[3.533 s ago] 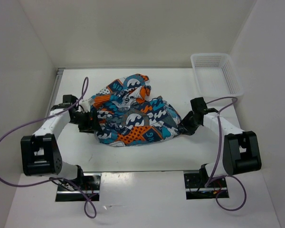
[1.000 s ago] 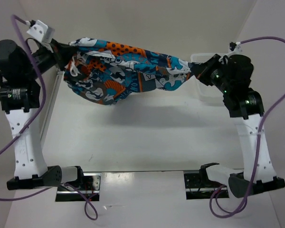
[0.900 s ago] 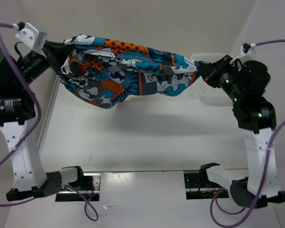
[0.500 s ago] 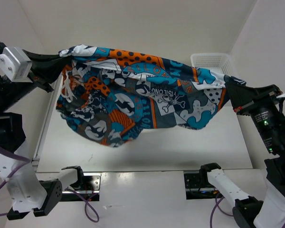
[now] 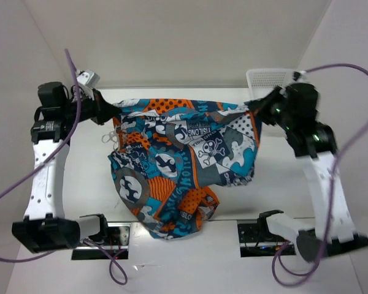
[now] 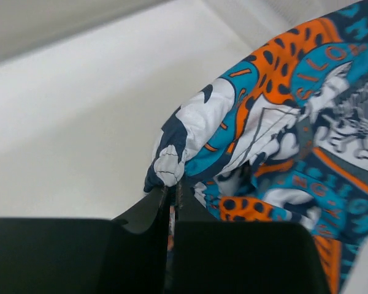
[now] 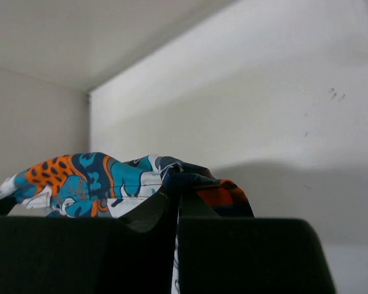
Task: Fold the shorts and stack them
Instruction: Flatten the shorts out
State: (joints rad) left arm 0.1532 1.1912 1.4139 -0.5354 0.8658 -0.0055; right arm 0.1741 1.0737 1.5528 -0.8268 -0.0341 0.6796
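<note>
The shorts (image 5: pixel 184 159), in a teal, orange, white and dark-grey patchwork print with skulls, hang spread in the air between my two grippers. My left gripper (image 5: pixel 108 113) is shut on the upper left corner of the shorts (image 6: pixel 233 141), the cloth pinched at its tips (image 6: pixel 172 190). On the other side my right gripper (image 5: pixel 256 110) is shut on the upper right corner of the shorts (image 7: pixel 104 180), with fabric bunched over its tips (image 7: pixel 175 195). The lower part sags toward the near table edge, between the arm bases.
A white mesh basket (image 5: pixel 271 78) stands at the back right, just behind the right arm. White walls close in the table (image 5: pixel 86 177) on the left, right and back. Purple cables loop from both arms.
Both arms have come down and drawn closer together with the shorts. The cloth, lifted from a heap on the table and stretched wide, now hangs longer, its lower end near the front edge.
</note>
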